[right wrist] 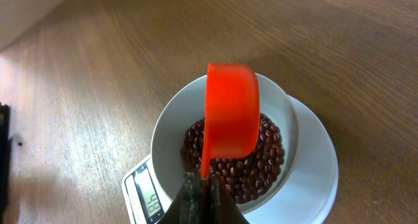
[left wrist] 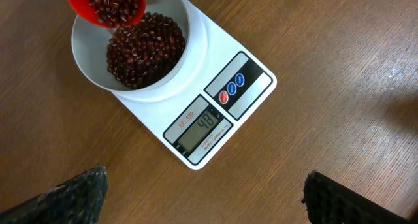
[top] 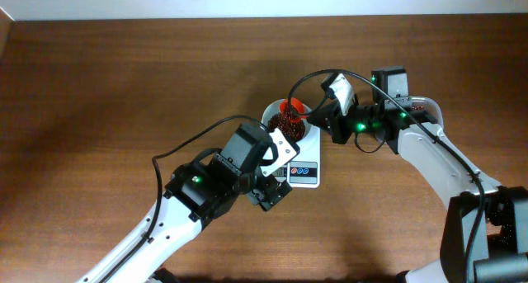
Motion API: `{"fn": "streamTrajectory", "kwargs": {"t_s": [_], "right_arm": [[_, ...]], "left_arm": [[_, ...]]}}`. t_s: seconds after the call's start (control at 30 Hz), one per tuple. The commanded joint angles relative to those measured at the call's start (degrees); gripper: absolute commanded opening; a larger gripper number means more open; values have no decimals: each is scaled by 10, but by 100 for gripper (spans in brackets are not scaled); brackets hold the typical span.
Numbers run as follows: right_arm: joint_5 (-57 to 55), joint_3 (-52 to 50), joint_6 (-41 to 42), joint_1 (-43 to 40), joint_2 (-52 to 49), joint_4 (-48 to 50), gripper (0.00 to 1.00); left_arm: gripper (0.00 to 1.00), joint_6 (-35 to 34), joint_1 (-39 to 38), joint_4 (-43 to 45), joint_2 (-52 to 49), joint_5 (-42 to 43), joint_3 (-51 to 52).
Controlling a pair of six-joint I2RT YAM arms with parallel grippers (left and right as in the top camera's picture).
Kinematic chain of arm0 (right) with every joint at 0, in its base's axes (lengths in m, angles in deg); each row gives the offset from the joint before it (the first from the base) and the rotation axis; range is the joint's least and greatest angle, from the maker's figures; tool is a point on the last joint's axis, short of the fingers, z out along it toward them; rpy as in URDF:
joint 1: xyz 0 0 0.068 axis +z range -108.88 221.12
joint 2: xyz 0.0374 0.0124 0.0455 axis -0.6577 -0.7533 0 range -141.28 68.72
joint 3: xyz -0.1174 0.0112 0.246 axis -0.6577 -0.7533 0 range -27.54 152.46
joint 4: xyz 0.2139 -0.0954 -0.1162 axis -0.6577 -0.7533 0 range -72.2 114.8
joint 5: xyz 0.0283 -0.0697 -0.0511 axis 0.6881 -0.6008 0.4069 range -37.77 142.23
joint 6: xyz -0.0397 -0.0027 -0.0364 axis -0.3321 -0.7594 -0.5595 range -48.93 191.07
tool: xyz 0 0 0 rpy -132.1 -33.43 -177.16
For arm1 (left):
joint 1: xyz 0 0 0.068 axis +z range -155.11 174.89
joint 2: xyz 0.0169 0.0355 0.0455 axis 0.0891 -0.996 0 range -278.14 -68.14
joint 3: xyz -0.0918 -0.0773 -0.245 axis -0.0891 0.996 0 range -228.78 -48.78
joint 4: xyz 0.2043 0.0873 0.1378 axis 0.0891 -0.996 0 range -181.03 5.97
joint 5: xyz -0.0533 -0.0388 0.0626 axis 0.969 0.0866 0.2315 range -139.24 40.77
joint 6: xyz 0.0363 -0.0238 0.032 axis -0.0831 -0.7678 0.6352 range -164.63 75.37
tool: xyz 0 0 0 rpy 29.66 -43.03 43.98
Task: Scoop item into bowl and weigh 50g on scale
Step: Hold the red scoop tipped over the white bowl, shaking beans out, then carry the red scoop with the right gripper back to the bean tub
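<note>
On the table (left wrist: 326, 41), the scale (left wrist: 219, 54); on its platform, the bowl (left wrist: 192, 34), with beans (left wrist: 140, 54) heaped inside. Just above the bowl, tilted, a scoop (right wrist: 230, 113) with more beans in it. At the scale's other end, display (left wrist: 199, 127) and buttons (left wrist: 232, 88) side by side.

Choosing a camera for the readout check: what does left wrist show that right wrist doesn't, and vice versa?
Left wrist only: the scale's buttons, its display in full, reading 48, and the beans inside the red scoop. Right wrist only: the scoop's outer back, tilted over the bowl, and the right gripper clamped on its handle. Both: the white bowl of beans sitting on the scale, on the wooden table. Right wrist catches only part of the display, at the frame edge.
</note>
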Motion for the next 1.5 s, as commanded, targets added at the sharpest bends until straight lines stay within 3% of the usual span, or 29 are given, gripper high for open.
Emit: {"fn": "streamTrajectory", "kwargs": {"t_s": [0.0, 0.1, 0.2, 0.37, 0.63, 1.03, 1.47], "right_arm": [[0, 2, -8, 4, -4, 1, 4], [0, 2, -3, 4, -4, 0, 4], [31, 2, 144, 2, -4, 9, 4], [69, 2, 258, 2, -4, 6, 4], [100, 2, 265, 2, -4, -42, 4], [136, 2, 295, 0, -4, -33, 4], [230, 3, 315, -228, -4, -14, 4]], "left_arm": [[99, -6, 3, 1, 7, 6, 2], [99, -6, 3, 1, 7, 6, 2], [99, -6, 3, 1, 7, 6, 2], [99, -6, 3, 1, 7, 6, 2], [99, -6, 3, 1, 7, 6, 2], [99, -6, 3, 1, 7, 6, 2], [99, -6, 3, 1, 7, 6, 2]]}}
